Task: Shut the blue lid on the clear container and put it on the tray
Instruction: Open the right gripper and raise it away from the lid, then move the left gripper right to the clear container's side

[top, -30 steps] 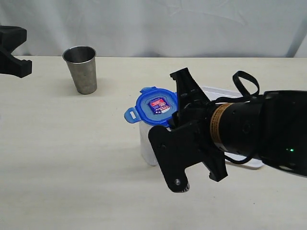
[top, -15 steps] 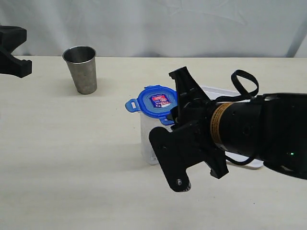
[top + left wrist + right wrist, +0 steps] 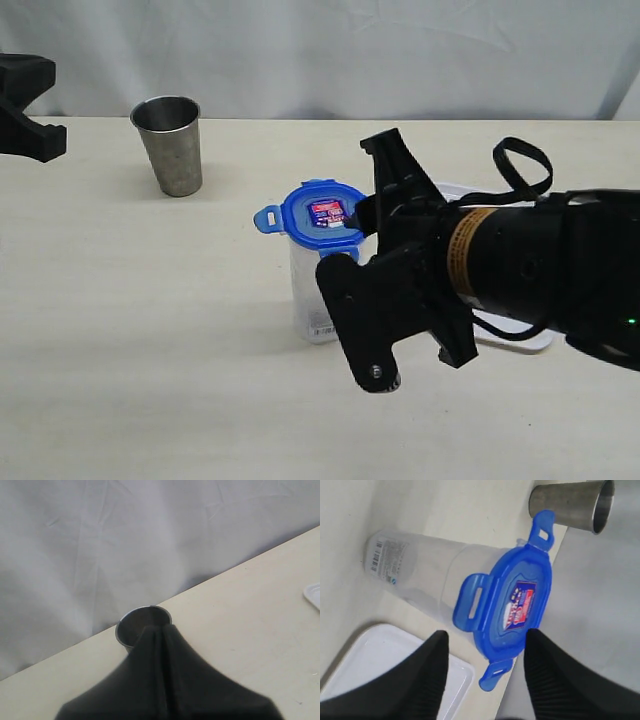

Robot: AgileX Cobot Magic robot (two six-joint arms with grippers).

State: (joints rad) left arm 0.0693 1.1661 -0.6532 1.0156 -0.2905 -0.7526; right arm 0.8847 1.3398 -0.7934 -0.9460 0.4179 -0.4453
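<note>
Your right pincer [image 3: 486,635] has its jaws apart and holds nothing: in the right wrist view the two dark fingers [image 3: 427,675] flank the near edge of the lid [image 3: 512,605]. One of them is close to the rim, though you cannot tell whether it touches. The lid sits level on top of the container [image 3: 425,570], sticker facing up, and the flaps in view jut outward from the rim, one of them pointing toward the cup [image 3: 570,502]. The container stands upright on the counter [image 3: 150,300], not on the tray [image 3: 385,660] but just beside it. In the exterior view it is to the left of the tray, with its printed label low on the wall. From that view much of the tray is hidden behind your right arm; only strips of its white rim show past it. The cup stands well apart from the container, farther back and to the left, near the cloth backdrop. Your left pincer [image 3: 159,630] has its jaws pressed together on nothing and hangs above the counter's left end with its tip in line with the cup's rim, while a corner of the tray shows at the edge of that wrist view.
</note>
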